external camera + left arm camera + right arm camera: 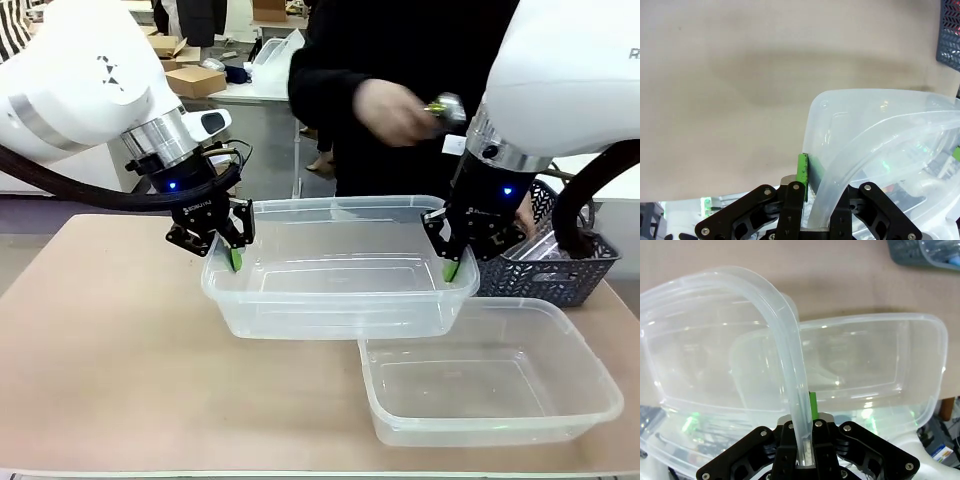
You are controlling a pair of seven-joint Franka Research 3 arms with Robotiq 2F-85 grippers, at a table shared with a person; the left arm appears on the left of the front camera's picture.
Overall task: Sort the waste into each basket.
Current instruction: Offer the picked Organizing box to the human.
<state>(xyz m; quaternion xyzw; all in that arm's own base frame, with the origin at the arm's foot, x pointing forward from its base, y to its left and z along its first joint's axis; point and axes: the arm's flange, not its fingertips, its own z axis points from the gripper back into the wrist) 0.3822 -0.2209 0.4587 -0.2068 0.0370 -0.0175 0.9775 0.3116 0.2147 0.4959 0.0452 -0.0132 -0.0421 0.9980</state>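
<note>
Person's hand (392, 110): motion-blurred; we cannot name the pale item (446, 107) it holds.
Lattice basket (570, 270): we find its left end hidden behind the right arm (560, 80), its contents too unclear to tell, its body cut by the frame edge in both wrist views.
Left claw (817, 172): we see one green pad (802, 167); the other lies veiled behind the rim of the clear tub (860, 95).

no legible text or labels

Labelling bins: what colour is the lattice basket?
Dark blue-grey; the lattice basket shows best in the front view.
</note>
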